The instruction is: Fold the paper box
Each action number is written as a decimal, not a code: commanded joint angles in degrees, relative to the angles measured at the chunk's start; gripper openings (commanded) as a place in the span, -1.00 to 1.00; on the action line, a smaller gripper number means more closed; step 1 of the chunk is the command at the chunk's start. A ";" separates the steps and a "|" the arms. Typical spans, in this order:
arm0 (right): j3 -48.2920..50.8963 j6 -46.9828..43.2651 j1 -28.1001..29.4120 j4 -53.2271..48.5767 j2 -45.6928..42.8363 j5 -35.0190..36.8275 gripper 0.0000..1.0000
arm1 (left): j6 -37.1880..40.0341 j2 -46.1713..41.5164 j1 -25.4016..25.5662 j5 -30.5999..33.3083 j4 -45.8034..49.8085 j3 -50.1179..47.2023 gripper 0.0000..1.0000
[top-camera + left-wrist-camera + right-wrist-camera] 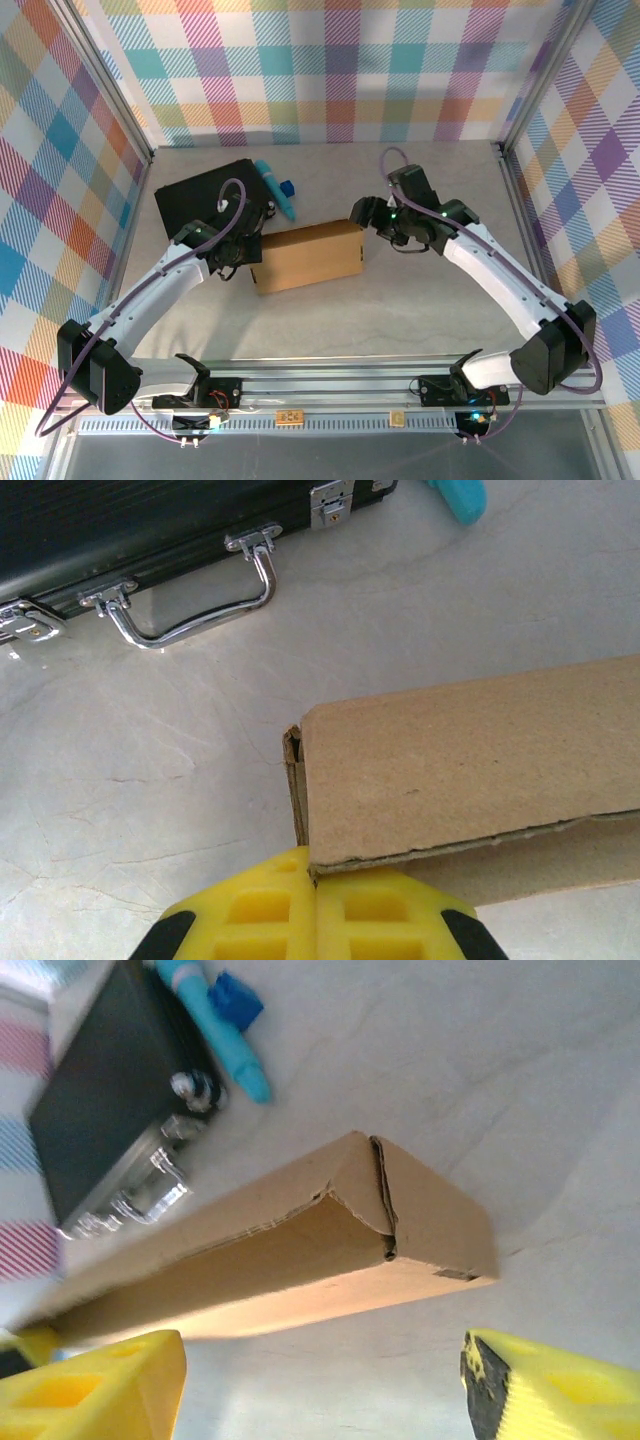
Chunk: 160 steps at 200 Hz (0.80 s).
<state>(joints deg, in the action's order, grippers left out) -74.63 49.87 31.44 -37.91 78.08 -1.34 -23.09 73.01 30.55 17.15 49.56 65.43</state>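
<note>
Top external view: the paper box (307, 256) lies on the worktop (420, 320) between the two claws, folded up into a brown block still open along its top. The left claw (245, 265) sits at the box's left end. The right claw (362, 213) sits just off its right end.

Left claw: closed. In the left wrist view its yellow fingers (260, 915) meet with no visible gap, and the near left corner of the box lies directly ahead of the tips, touching them. Whether a cardboard edge is nipped between the fingers cannot be told. Judged purpose: to brace this end so the box does not slide while the far end is worked.

Right claw: open, holding nothing. In the right wrist view the two fingers (100, 1385) stand wide apart, with the right end of the box ahead of them and clear of both. The end panels there meet at a seam with a narrow gap, and the long front flap stands open along its edge. Judged status: folding is nearly complete, and the top appears to need closing.

Containers:
- Paper box: open along the top, interior partly visible.
- Black case (205, 190): beyond the left claw, lid down, latch (330, 502) fastened, contents hidden.
- A teal pen (275, 190) and a blue cap (288, 186) lie loose on the worktop beyond the box, in neither container.
</note>
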 commanded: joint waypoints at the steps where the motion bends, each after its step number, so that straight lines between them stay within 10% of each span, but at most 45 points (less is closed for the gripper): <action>1: 3.18 24.26 -1.73 5.37 0.46 -6.00 0.47 | -0.11 0.06 0.98 1.55 2.02 -0.57 -1.00; 47: 9.80 44.53 -2.07 19.68 3.07 -14.30 0.49 | -0.60 -0.13 1.62 2.36 2.00 -0.48 -1.00; 160: 18.74 46.55 -6.39 27.86 5.05 -19.70 0.16 | -0.31 -0.58 2.15 2.15 2.03 -0.13 -1.00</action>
<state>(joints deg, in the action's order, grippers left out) -57.08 95.35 25.65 -12.43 82.00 -19.27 -23.14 73.01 31.88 18.24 49.76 65.43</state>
